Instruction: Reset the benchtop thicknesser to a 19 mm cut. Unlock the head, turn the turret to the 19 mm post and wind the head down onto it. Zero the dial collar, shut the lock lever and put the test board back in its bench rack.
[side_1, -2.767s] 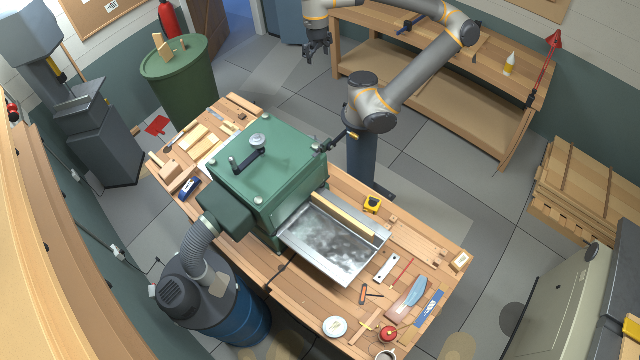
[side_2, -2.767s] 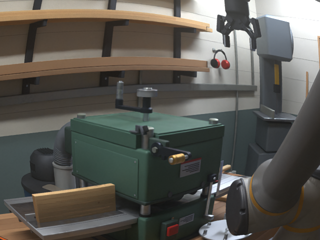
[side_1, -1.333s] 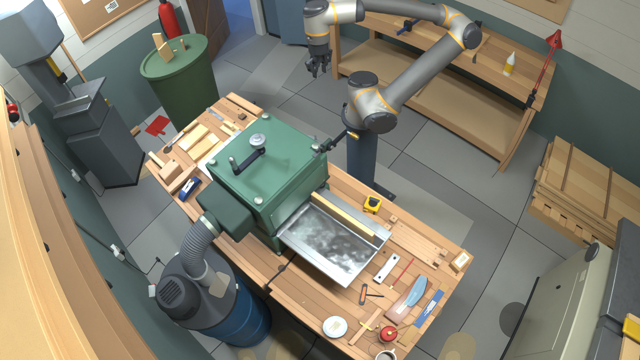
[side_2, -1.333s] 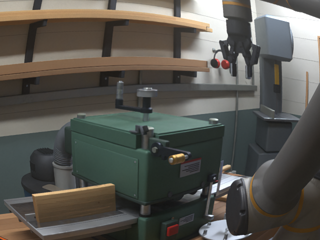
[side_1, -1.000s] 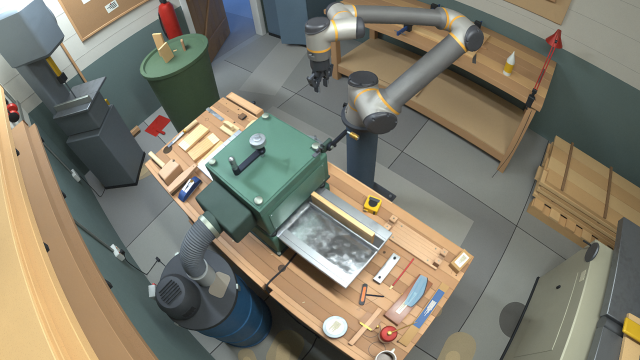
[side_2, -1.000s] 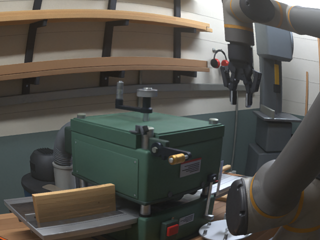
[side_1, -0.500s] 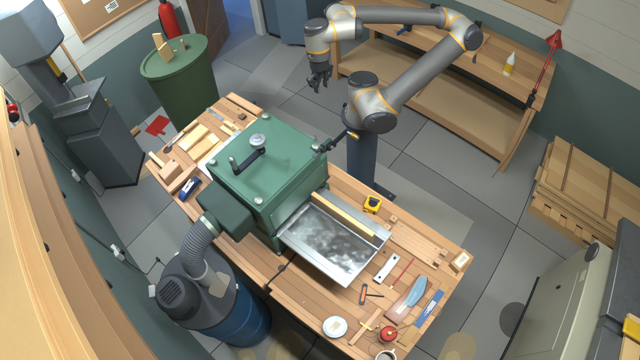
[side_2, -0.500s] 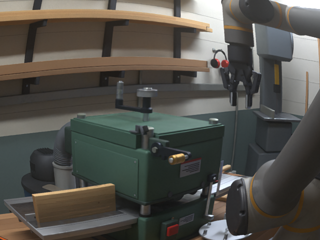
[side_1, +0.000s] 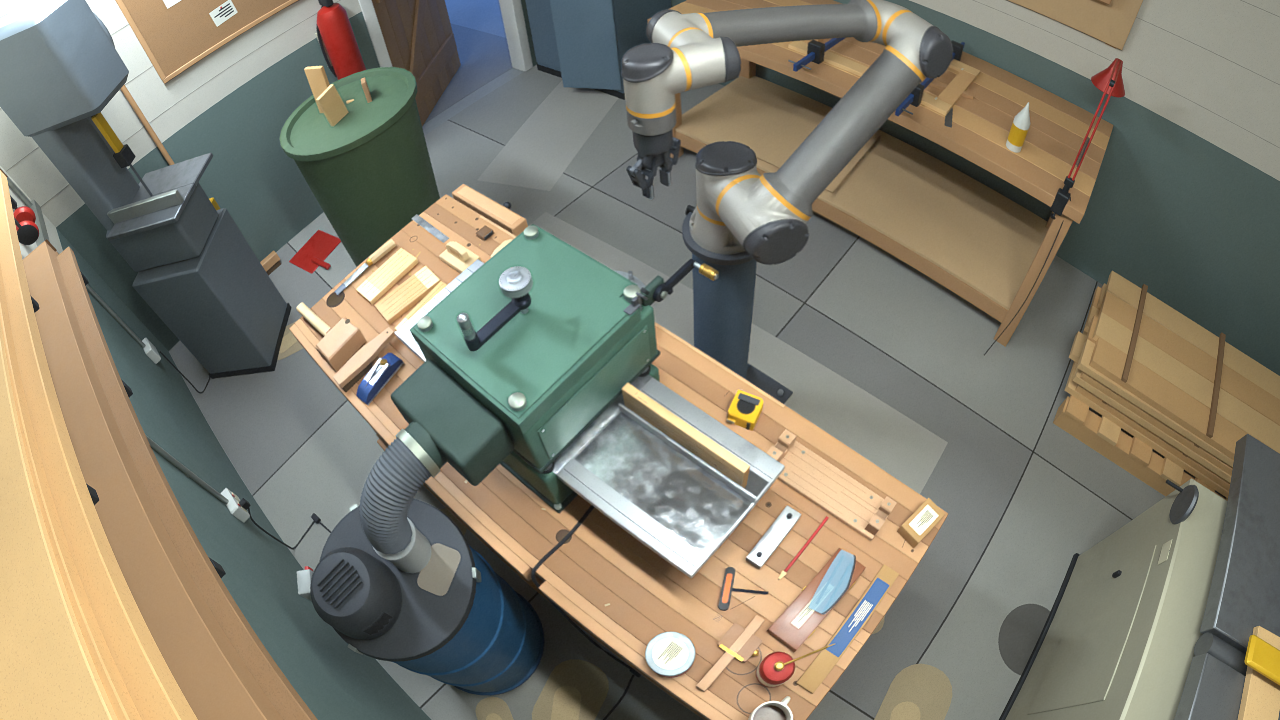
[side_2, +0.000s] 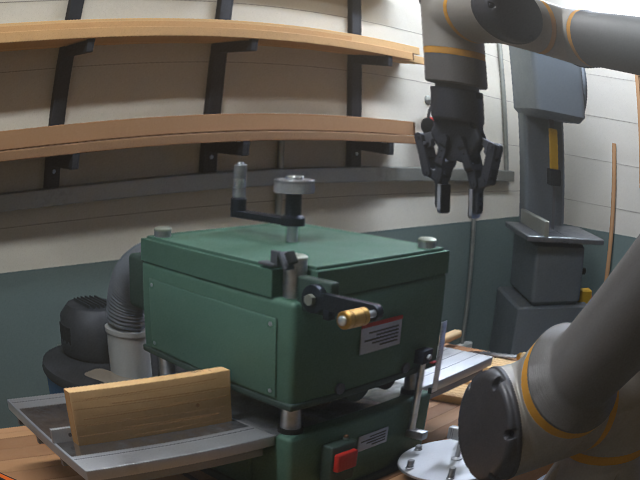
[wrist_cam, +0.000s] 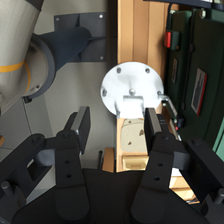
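Note:
The round white turret plate (wrist_cam: 132, 89) at the thicknesser's base is partly hidden by my elbow in the second side camera (side_2: 433, 461). The green thicknesser (side_1: 537, 345) sits mid-bench, with a crank handle (side_1: 488, 327) and dial collar (side_2: 294, 185) on top. Its lock lever (side_2: 344, 310), with a brass knob, sticks out from the side facing my base. The test board (side_1: 685, 432) stands on edge on the steel outfeed table. My gripper (side_2: 457, 194) hangs high above the turret side of the machine; it is open and empty, pointing down.
My own arm base column (side_1: 725, 309) stands right beside the bench, next to the lock lever. Slotted wooden rails (side_1: 828, 488) lie on the bench past the outfeed table, beside a yellow tape measure (side_1: 743, 407). A dust hose (side_1: 394, 497) runs off the far side.

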